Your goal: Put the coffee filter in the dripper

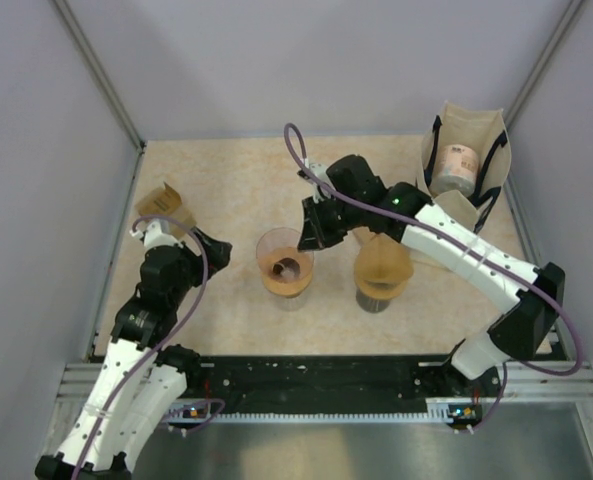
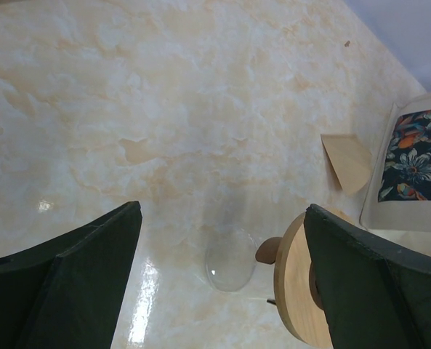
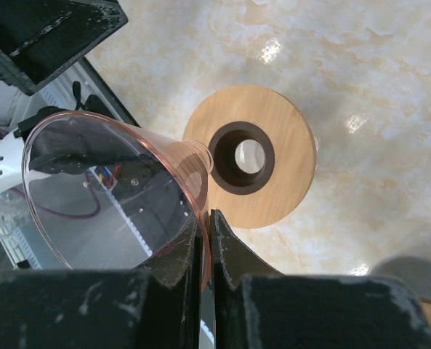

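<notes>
The right gripper point(image 1: 308, 240) is clamped on the rim of the clear, pink-tinted dripper point(image 1: 286, 265) near the middle of the table point(image 1: 236, 180). In the right wrist view its 2 fingers point(image 3: 230, 251) press together with only the thin wall of the cone point(image 3: 113, 196) between them. The round wooden collar point(image 3: 280, 189) with its dark central ring shows beyond the cone's narrow end. No paper lies inside the dripper. The brown coffee filter point(image 1: 381, 260) sits opened on top of a dark glass vessel point(image 1: 376, 300) just right of the dripper, under the right arm's forearm. An open brown cardboard box lies near the left wall, just behind the left arm's wrist. The left gripper point(image 1: 214, 250) hangs to the left of the dripper with its jaws spread wide and nothing between them. The left wrist view shows bare marbled tabletop between its 2 dark fingers point(image 2: 84, 269). A cream tote bag point(image 1: 496, 150) stands at the far right corner, with a pale cylinder point(image 1: 456, 170) inside it.
</notes>
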You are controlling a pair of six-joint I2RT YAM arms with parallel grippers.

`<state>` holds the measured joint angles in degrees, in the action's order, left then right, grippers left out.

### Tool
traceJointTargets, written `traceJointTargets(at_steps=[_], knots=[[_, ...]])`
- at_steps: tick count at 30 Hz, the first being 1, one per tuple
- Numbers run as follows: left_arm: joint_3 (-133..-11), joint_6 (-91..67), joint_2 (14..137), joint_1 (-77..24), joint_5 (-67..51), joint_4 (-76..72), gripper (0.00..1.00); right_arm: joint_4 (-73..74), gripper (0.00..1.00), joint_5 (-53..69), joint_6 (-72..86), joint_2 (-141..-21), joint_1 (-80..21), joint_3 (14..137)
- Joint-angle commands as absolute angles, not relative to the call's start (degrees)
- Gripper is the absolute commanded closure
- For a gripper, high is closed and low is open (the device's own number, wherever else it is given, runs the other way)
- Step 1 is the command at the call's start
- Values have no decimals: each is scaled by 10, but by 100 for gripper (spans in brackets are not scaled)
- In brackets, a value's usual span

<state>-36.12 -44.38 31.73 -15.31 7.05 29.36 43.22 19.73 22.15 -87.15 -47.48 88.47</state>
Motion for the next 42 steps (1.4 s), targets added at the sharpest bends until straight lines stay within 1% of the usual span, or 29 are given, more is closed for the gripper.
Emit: traceJointTargets(at_steps=[1, 6, 14, 23, 39, 42], knots=[[-349, -435, 320, -152, 51, 234, 1, 440, 100, 196, 224, -879, -462, 925], [-347, -433, 325, -152, 48, 234, 1, 441, 100, 178, 221, -889, -457, 924], [-346, -432, 323, -152, 53, 231, 1, 439, 100, 193, 223, -902, -454, 911], [-348, -435, 324, -152, 39, 221, 1, 434, 100, 170, 225, -913, -453, 899], [-355, -443, 324, -152, -47, 171, 1, 457, 100, 160, 221, -941, -452, 889], [-358, -453, 323, -152, -86, 150, 1, 468, 100, 158, 221, -946, -451, 892]])
